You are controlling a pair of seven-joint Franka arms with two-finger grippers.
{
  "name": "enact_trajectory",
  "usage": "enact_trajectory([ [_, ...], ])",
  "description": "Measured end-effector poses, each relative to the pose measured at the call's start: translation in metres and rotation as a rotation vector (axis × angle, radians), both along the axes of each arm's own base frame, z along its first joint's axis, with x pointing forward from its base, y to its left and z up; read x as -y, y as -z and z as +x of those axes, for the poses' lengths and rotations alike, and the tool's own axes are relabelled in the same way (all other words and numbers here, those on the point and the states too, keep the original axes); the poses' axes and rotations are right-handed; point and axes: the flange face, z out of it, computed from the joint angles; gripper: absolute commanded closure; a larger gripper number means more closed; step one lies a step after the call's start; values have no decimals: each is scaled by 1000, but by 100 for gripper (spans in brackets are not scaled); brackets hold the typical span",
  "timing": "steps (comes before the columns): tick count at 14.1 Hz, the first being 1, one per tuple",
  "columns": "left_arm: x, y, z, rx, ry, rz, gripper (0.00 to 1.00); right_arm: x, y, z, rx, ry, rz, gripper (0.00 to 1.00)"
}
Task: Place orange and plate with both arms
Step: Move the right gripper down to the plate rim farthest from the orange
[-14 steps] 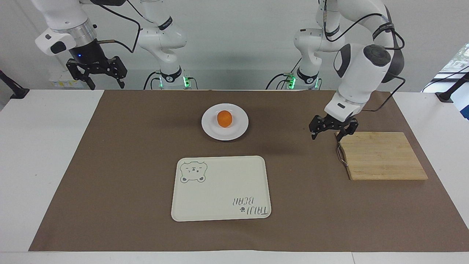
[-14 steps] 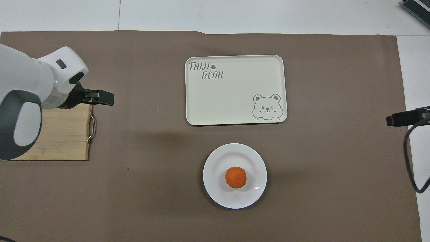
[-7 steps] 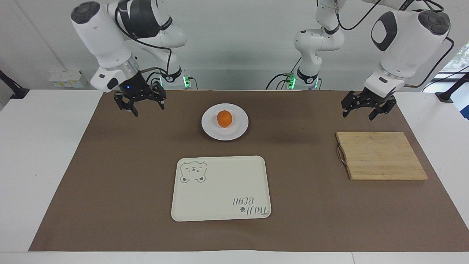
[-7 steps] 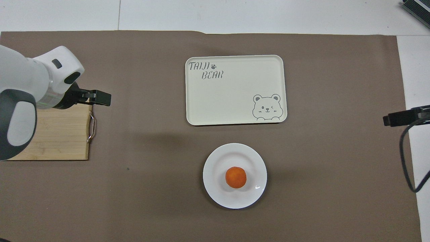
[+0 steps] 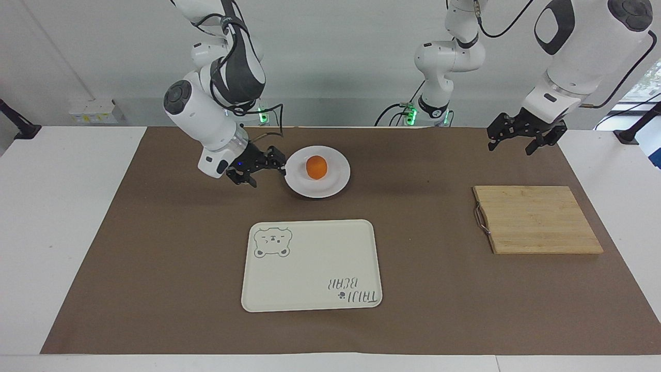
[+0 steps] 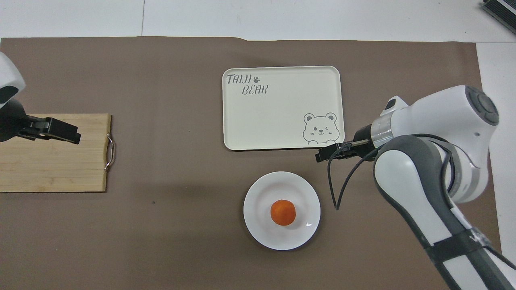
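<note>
White plate [image 5: 317, 171] carrying the orange [image 5: 316, 167] sits nearest the robots, mid-counter; the right pincer [image 5: 266, 168] hangs beside its rim, fingers spread, empty. Left pincer [image 5: 519, 138], also spread and empty, hovers high up near the cutting board. Farther out lies the cream tray [image 5: 310, 268].

A bright orange orange [image 5: 316, 167] sits on a plain glossy white plate [image 5: 338, 183]. The tray [image 5: 311, 268] is cream, printed in grey with a winking bear face at one corner and the letters "TAIJI BEAR" with a paw mark at the corner diagonal to it. The cutting board [image 5: 537, 219] is pale striped wood with a metal handle. A brown mat [image 5: 155, 258] covers the white worktop [image 5: 57, 232]. Both arms are white with dark grey bands; the left pincer [image 5: 521, 138] and right pincer [image 5: 261, 168] are black.
</note>
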Motion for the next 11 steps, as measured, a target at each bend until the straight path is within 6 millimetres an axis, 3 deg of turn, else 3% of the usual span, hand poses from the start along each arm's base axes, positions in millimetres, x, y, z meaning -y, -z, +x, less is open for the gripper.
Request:
enact_trajectory([
  [4, -1, 1, 0, -4, -29, 2, 0, -1, 60, -21, -19, 34, 128, 0],
  [11, -1, 1, 0, -4, -32, 2, 0, 11, 124, -62, -78, 42, 203, 0],
])
